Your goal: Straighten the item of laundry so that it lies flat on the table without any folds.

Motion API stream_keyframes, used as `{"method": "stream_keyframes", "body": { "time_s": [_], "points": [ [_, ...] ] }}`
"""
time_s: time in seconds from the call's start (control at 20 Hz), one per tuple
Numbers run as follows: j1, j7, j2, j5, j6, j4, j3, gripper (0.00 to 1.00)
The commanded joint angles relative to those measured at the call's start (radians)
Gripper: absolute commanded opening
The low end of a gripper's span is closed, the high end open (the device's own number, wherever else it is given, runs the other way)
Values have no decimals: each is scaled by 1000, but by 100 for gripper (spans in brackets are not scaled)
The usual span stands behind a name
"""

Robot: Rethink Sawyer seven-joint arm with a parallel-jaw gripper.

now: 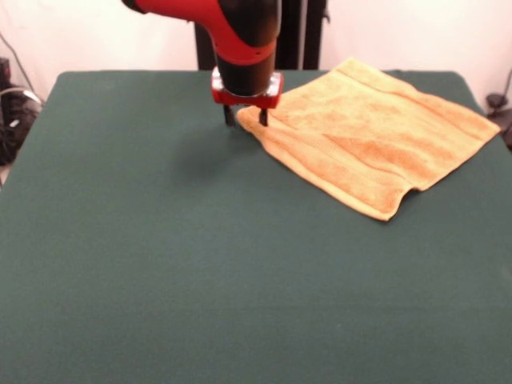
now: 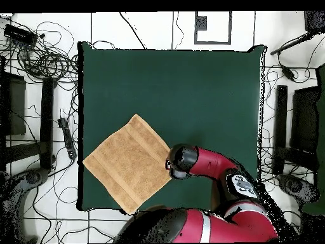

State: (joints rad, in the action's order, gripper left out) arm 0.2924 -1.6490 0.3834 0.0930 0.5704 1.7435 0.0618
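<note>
The item of laundry (image 1: 376,136), a golden-orange towel, lies spread on the green table (image 1: 160,240) at the far right in the front view, turned like a diamond. Its near edge has a small raised fold, and low wrinkles run across it. My gripper (image 1: 246,118) stands open right at the towel's left corner. One fingertip (image 1: 230,117) is over bare cloth and the other sits at the corner's edge. In the overhead view the towel (image 2: 130,162) lies by the table's (image 2: 178,89) left edge. The arm's head (image 2: 181,160) covers the gripper at the towel's right corner.
Overhead, the towel's left and lower corners reach the table's edges. Cables (image 2: 44,60) and dark equipment (image 2: 298,121) lie on the floor on both sides of the table. The arm's red body (image 2: 209,222) hangs over the table's lower edge.
</note>
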Motion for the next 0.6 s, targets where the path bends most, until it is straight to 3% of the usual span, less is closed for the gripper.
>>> {"method": "stream_keyframes", "body": {
  "time_s": [0.05,0.6],
  "points": [
    [10,-157,-191,14,-205,-60,-46,100],
    [115,-44,-253,146,-313,-48,-21,100]
  ]
}}
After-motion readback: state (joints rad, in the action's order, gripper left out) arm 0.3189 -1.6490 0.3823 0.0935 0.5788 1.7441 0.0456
